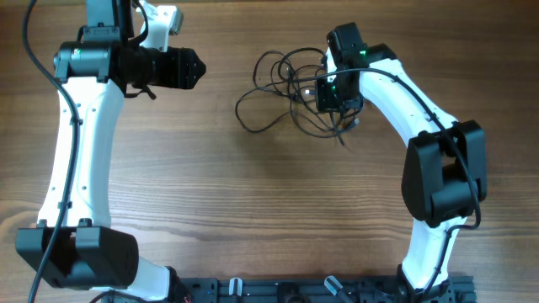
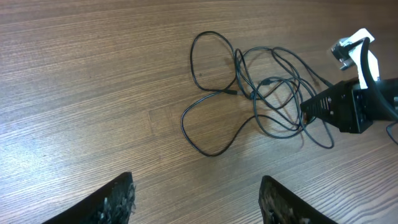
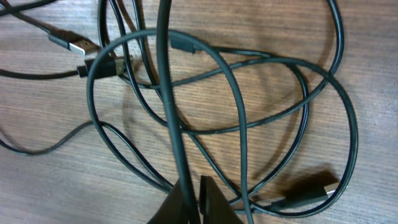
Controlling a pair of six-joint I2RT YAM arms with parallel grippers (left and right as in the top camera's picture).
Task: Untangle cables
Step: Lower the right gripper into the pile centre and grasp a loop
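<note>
The cables (image 1: 296,82) lie as one black tangle of loops on the wooden table, back centre. In the left wrist view the tangle (image 2: 267,81) spreads ahead and to the right. My right gripper (image 1: 340,116) is down on the tangle's right side. Up close, its fingers (image 3: 194,180) are nearly shut, and one cable strand (image 3: 168,93) passes in front of them. Other loops and a dark plug (image 3: 311,190) lie beneath, and a silver-tipped plug (image 3: 69,43) lies at the upper left. My left gripper (image 2: 198,177) hangs open over bare wood, well left of the tangle.
Both white arms reach in from the table's front edge, the left arm (image 1: 76,143) along the left side and the right arm (image 1: 438,168) on the right. A loose loop (image 2: 208,140) trails out of the tangle toward my left gripper.
</note>
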